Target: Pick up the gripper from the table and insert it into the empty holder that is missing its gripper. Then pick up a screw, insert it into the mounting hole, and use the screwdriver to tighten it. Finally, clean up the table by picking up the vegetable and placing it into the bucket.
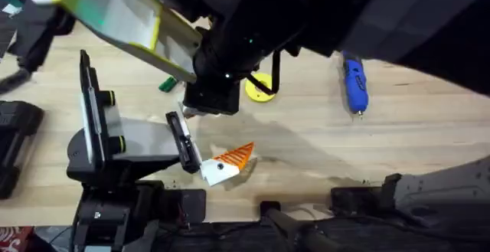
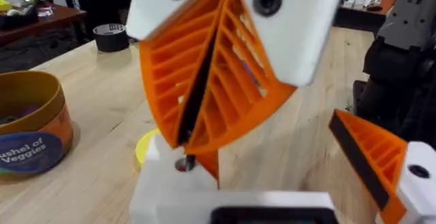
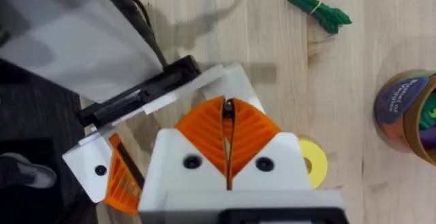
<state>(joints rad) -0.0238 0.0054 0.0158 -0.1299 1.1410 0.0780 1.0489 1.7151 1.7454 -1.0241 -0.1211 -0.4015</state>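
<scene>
The blue screwdriver (image 1: 354, 83) lies flat on the table (image 1: 398, 141), far over on the right, well away from both arms. Its long side runs from far to near, and its thin metal tip points to the near side.

The right gripper (image 3: 228, 108) has its two orange fingers pressed tight together. They point down at the white holder (image 2: 160, 180) on the left arm, right at its little hole. A small dark thing sits there, too small to tell what it is.

The left gripper (image 1: 223, 165) is near the middle of the table with its two sides wide apart.

The green vegetable (image 3: 319, 6) lies on the wood near the bucket (image 3: 405, 112).
</scene>
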